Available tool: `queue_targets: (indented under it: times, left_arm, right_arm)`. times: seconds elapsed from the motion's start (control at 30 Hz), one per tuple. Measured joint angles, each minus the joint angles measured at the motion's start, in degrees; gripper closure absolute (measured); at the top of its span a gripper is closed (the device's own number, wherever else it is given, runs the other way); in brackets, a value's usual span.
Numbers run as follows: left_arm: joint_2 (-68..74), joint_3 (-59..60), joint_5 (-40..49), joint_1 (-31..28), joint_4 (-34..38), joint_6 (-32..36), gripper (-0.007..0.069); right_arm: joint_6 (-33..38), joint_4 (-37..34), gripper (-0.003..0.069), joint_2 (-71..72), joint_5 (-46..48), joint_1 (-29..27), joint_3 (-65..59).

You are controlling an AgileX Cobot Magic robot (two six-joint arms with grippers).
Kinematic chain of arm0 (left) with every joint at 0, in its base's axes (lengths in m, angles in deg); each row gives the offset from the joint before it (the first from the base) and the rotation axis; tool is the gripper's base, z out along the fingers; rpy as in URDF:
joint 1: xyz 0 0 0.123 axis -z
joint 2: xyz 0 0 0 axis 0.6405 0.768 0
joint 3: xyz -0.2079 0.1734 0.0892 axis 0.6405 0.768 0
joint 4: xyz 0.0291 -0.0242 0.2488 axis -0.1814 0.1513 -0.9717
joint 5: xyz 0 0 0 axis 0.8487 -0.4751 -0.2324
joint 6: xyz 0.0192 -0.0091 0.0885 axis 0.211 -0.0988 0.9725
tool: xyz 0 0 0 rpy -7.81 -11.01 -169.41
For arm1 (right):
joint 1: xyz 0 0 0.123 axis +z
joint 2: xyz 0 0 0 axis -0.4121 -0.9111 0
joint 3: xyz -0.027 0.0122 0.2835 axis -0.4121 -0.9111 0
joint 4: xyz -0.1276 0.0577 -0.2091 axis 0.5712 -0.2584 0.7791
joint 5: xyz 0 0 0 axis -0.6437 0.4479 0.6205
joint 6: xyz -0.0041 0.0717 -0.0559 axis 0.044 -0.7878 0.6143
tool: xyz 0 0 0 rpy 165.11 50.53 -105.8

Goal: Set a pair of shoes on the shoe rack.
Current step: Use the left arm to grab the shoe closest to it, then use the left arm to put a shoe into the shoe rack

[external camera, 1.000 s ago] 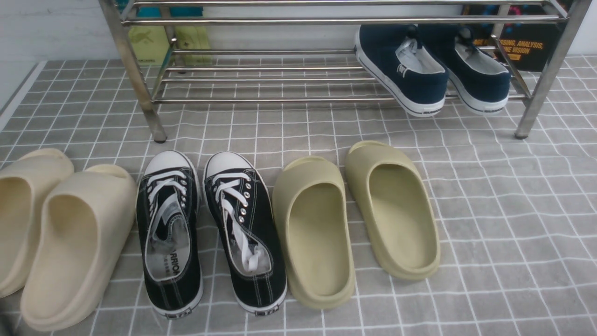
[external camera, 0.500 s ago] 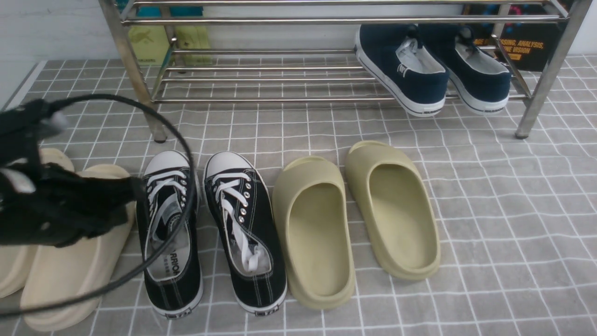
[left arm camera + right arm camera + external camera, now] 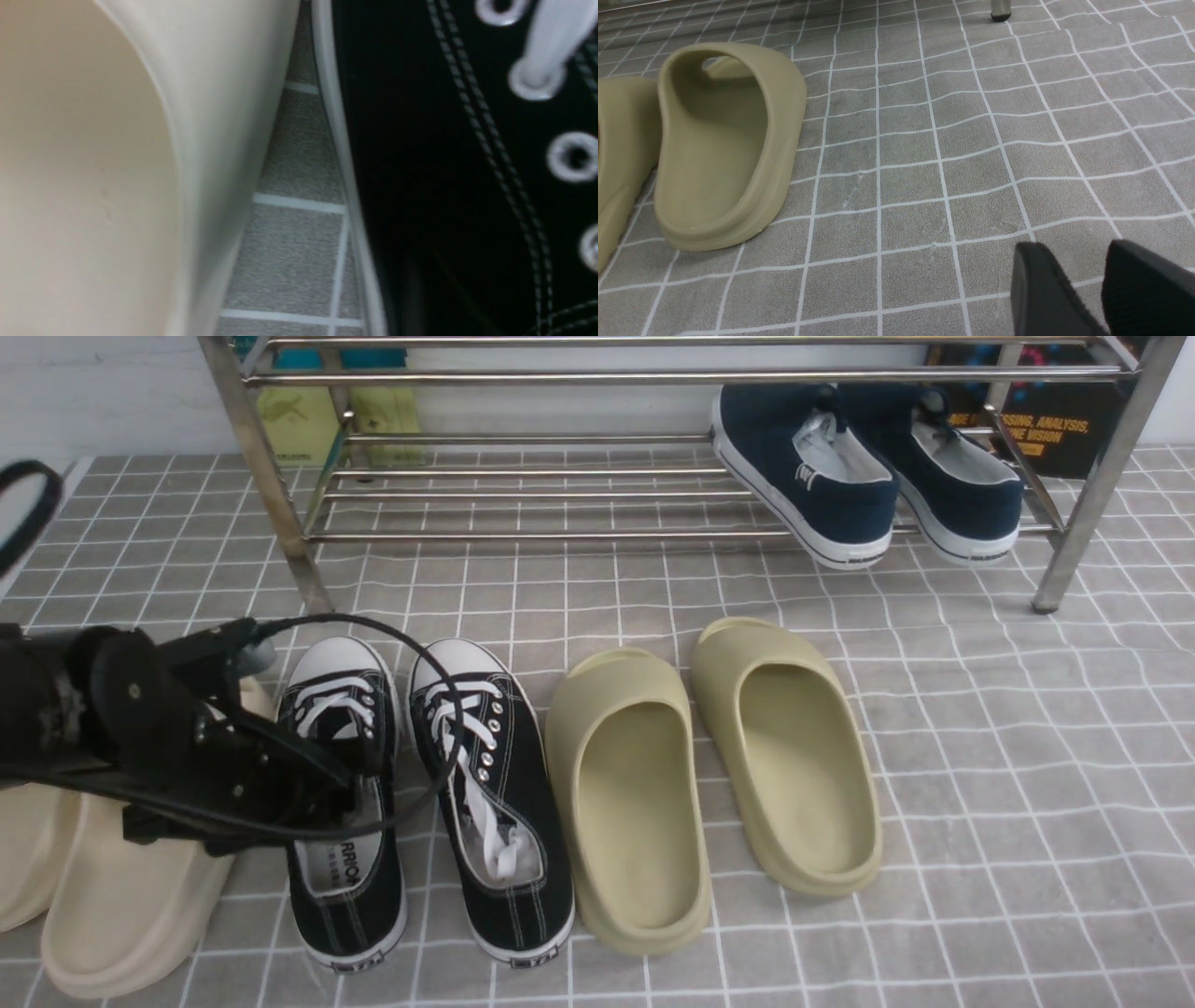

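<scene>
- The black sneakers (image 3: 490,803) stand side by side near the front edge of the checked cloth (image 3: 980,756), toes toward the shoe rack (image 3: 523,535) and not yet on it. Facing that way, each could be carried straight forward onto the bars.
- The left gripper (image 3: 345,789) hangs low over the opening of the left-hand sneaker (image 3: 345,887), reaching in from the cloth's left edge, probably to take the collar. Its wrist camera shows only the gap between that sneaker's side and a cream slide (image 3: 121,896). I cannot tell how wide its jaws stand or whether they hold anything.
- The right gripper (image 3: 1078,261) hovers over bare cloth near the olive slides (image 3: 635,803), jaws a little apart with nothing between them.
- Navy sneakers (image 3: 822,476) lean heels-out on the rack's lower bars at its right end. The bars to their left look the likely spot for the pair.
- The left-hand sneaker's insole reads "RRIO", the rest hidden by the arm, and the heel tabs are too small to read.
- A dark box (image 3: 1055,429) behind the rack's right end shows "ANALYSIS," and "VISION" in orange.
</scene>
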Motion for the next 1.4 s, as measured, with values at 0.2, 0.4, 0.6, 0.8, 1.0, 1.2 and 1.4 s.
queue_targets:
  times: [0.2,0.4,0.6,0.8,1.0,1.2,1.4]
  left_arm:
    - [-3.91,-1.70,5.15,-0.10,0.49,-0.01,0.0638]
    - [-9.61,-13.11,22.93,-0.10,0.11,2.19,0.0638]
    - [-4.27,-25.29,26.99,-0.03,-0.71,5.52,0.0638]
    - [8.52,-39.74,24.50,-0.03,-4.69,5.63,0.0638]
    - [24.28,-58.51,24.52,-0.03,-6.89,5.13,0.0638]
    - [36.24,-75.24,23.82,-0.03,-9.79,0.61,0.0638]
    - [42.23,-81.74,22.29,-0.03,-13.61,-6.33,0.0631]
  right_arm:
    - [0.00,0.00,0.0421,0.00,0.00,0.00,0.00]
    - [0.00,0.00,0.0421,0.00,0.00,0.00,0.00]
    - [0.00,0.00,0.0421,0.00,0.00,0.00,0.00]
    - [0.00,0.00,0.0419,0.00,0.00,0.00,0.00]
    - [0.00,0.00,0.0419,0.00,0.00,0.00,0.00]
    - [0.00,0.00,0.0419,0.00,0.00,0.00,0.00]
    - [0.00,0.00,0.0419,0.00,0.00,0.00,0.00]
